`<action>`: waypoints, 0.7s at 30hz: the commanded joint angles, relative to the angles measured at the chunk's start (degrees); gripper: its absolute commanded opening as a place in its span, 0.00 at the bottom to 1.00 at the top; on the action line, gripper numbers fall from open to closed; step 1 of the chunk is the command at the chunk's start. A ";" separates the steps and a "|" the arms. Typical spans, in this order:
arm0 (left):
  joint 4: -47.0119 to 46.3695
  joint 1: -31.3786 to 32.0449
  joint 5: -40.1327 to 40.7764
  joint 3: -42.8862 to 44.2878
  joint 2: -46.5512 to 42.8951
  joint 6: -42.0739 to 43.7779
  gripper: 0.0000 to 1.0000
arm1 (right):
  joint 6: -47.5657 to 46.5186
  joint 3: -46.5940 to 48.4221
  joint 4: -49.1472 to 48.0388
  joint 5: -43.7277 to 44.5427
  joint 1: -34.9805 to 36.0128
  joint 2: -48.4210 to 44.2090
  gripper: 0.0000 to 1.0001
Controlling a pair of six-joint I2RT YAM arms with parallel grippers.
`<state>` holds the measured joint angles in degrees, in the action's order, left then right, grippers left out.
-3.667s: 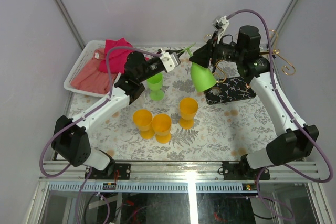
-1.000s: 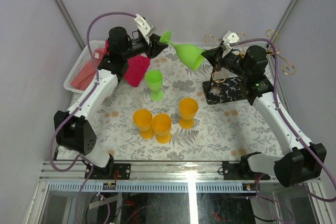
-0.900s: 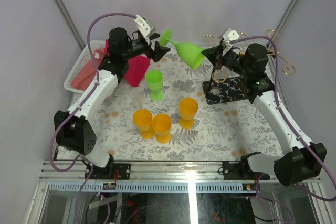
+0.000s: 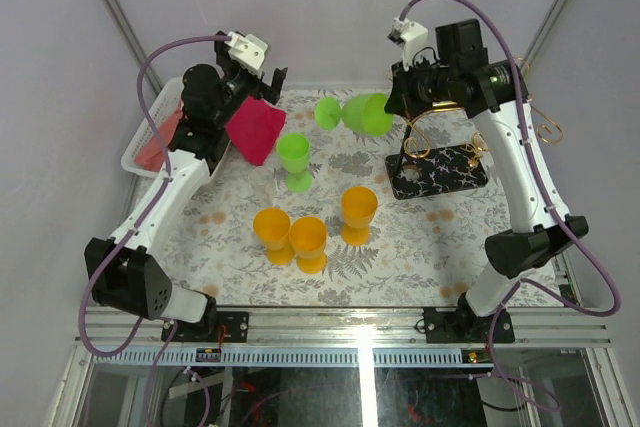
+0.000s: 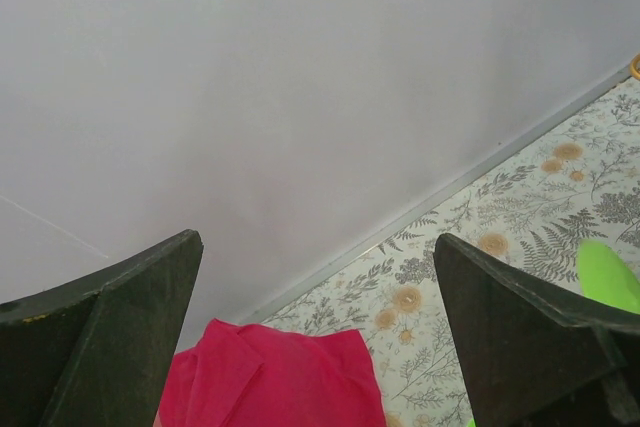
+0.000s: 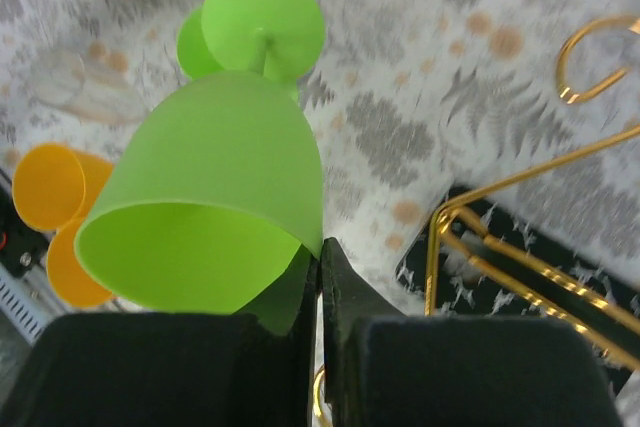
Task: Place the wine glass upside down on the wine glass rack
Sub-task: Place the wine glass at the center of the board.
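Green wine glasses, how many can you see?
2. One green wine glass is held sideways in the air by the right end effector; the other stands upright on the table. None seems hidden.

Green wine glass (image 4: pixel 366 114) aloft, on its side, foot twd left, rim pinched in right jaws. Gold wine glass rack (image 4: pixel 440 172) upright, black veined base, just right of it.

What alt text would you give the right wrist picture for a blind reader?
The robot's right hand pinches the rim of a tilted green wine glass above a flowered table. A gold wire rack is at right, orange cups at left.
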<state>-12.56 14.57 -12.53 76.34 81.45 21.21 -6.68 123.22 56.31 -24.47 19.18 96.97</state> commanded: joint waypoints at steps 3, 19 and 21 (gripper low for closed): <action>-4.14 -0.29 0.20 -0.09 -0.46 0.24 1.00 | 3.49 -2.10 10.58 4.96 3.21 -1.06 0.00; -5.37 -0.33 -2.49 -4.31 -4.99 -2.24 1.00 | 8.26 -2.60 7.57 12.12 7.70 7.40 0.00; -5.33 -0.32 -2.80 -4.60 -5.36 -2.40 1.00 | 8.46 -1.85 7.46 12.29 7.74 8.75 0.00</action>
<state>-14.24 14.57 -14.13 72.66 78.04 19.88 0.05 118.04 63.94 -14.41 26.37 103.35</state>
